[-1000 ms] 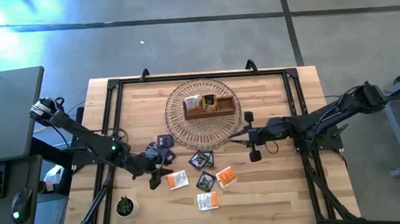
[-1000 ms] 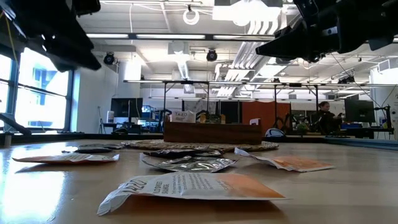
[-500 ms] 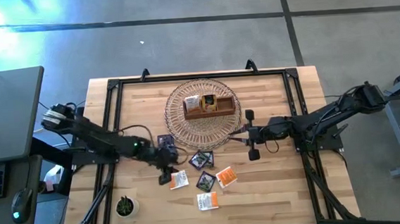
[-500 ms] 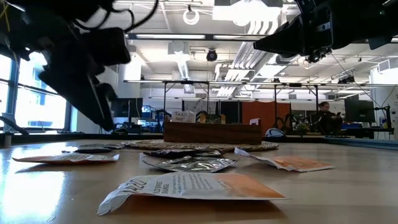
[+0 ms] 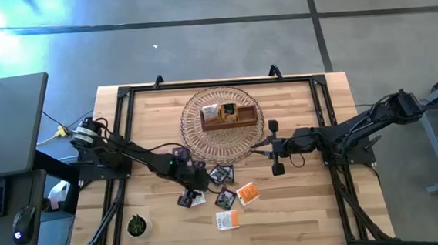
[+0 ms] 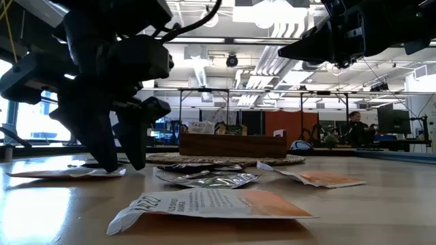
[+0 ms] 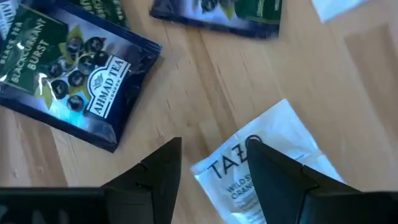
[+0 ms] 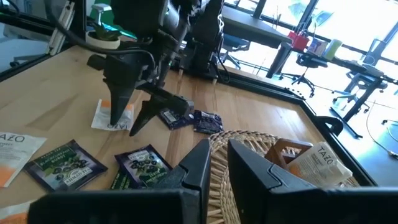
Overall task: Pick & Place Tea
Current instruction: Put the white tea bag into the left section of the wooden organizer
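Several tea sachets lie flat on the wooden table in front of the wicker basket (image 5: 192,109): dark ones (image 5: 221,174) and orange-white ones (image 5: 247,192). My left gripper (image 7: 214,168) is open and points steeply down. Its fingers stand on either side of a corner of a white TAZO sachet (image 7: 273,146), low over the table (image 6: 122,165); whether they touch it I cannot tell. A dark blackcurrant sachet (image 7: 74,78) lies beside it. My right gripper (image 8: 219,163) hovers level at the basket's right rim (image 5: 261,145), with only a narrow gap between its fingers and nothing in it.
A brown wooden box (image 5: 229,118) with sachets in it stands in the basket. A small potted plant (image 5: 137,225) stands near the front left corner. A black frame (image 5: 124,94) runs around the tabletop. Bare wood shows at the front right.
My left gripper has swung toward the table's right edge and come down from high above the table to just over the sachets, rolling its wrist on the way, and it has stayed open. The sachets have not moved.
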Robot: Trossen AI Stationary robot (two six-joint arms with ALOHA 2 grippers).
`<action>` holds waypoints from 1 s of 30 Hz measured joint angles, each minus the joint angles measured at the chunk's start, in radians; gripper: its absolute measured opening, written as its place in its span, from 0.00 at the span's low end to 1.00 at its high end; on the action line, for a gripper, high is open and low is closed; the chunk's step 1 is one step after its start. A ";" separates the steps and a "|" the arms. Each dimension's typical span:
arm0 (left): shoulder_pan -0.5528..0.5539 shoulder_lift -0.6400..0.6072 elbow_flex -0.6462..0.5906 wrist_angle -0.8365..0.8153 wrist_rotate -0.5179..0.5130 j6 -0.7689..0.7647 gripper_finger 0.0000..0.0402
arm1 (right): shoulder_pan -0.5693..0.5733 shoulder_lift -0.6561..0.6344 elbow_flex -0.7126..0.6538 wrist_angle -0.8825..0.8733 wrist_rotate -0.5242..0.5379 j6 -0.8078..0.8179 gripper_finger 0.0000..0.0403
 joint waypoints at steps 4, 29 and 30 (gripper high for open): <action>0.000 0.004 0.065 -0.079 -0.029 0.079 0.42 | 0.000 0.000 0.000 -0.008 0.000 0.000 0.12; 0.000 0.035 0.208 -0.334 0.002 0.143 0.45 | 0.000 0.000 0.000 -0.037 0.000 0.013 0.11; 0.000 0.039 0.206 -0.344 -0.006 0.161 0.48 | 0.000 0.000 0.000 -0.037 0.000 0.015 0.12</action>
